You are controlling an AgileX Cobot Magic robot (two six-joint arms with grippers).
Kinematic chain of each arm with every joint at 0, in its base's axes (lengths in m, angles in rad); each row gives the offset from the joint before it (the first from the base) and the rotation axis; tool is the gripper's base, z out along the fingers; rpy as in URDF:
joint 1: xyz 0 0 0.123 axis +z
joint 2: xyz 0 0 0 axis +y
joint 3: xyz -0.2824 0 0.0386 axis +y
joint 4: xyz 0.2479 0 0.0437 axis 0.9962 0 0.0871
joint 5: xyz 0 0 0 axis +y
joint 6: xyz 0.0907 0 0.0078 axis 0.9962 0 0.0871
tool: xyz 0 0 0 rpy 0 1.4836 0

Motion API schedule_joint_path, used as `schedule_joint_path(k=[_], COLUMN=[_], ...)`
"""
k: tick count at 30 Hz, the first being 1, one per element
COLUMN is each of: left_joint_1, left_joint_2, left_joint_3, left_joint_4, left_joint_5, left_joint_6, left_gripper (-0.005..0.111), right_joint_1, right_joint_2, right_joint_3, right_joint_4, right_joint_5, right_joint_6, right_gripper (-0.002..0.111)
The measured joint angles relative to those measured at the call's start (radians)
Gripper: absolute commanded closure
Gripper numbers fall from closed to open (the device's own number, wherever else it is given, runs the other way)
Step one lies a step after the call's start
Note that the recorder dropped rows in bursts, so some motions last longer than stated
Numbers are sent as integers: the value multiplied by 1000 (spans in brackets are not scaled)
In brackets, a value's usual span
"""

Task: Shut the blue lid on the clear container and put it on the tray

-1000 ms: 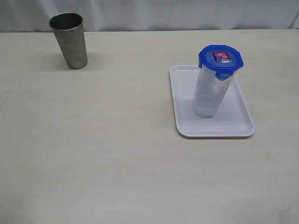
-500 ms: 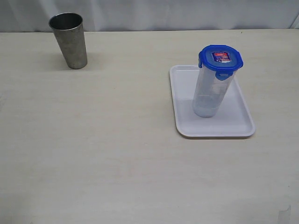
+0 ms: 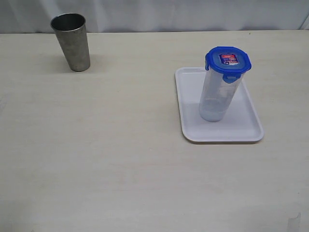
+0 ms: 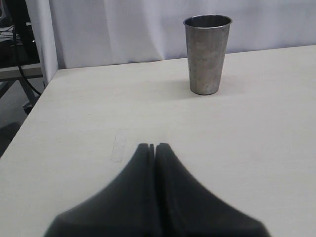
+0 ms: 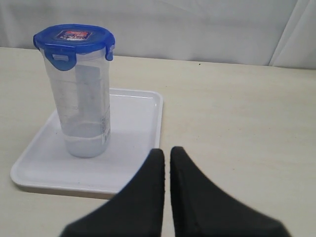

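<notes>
In the exterior view the tray [image 3: 190, 108] lies flat on the pale tabletop [image 3: 120, 154], out toward 3 o'clock from the tabletop's middle. The clear container [image 3: 216, 99] stands upright on the tray, its base near the middle of the tray's floor and apart from the rim on every side. The blue lid [image 3: 228, 61] sits on the container's mouth, label facing up, with its tabs folded down against the wall. A grey steel cup [image 3: 72, 42] stands upright, mouth open, off at about 10 o'clock, well apart from the tray. The left end effector [image 4: 152, 147] has its fingers pressed together with nothing between them, above bare tabletop, with the steel cup ahead of it. The right end effector [image 5: 167, 153] has its fingers drawn together to a thin slit, holding nothing, short of the tray's near rim and apart from the container.
</notes>
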Motion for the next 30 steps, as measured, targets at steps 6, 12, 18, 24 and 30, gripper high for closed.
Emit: schedule_joint_path(k=[6,12,18,24,30], left_joint_1=[0,0,0,0,0], left_joint_2=[0,0,0,0,0], left_joint_3=[0,0,0,0,0], left_joint_4=[0,0,0,0,0], left_joint_5=[0,0,0,0,0], left_joint_6=[0,0,0,0,0], left_gripper=[107,107,107,107,107], right_joint_1=[0,0,0,0,0], right_joint_2=[0,0,0,0,0], right_joint_3=[0,0,0,0,0], right_joint_4=[0,0,0,0,0], right_joint_5=[0,1,2,2,3], right_joint_6=[18,18,18,18,18], right_gripper=[104,104,104,104,104])
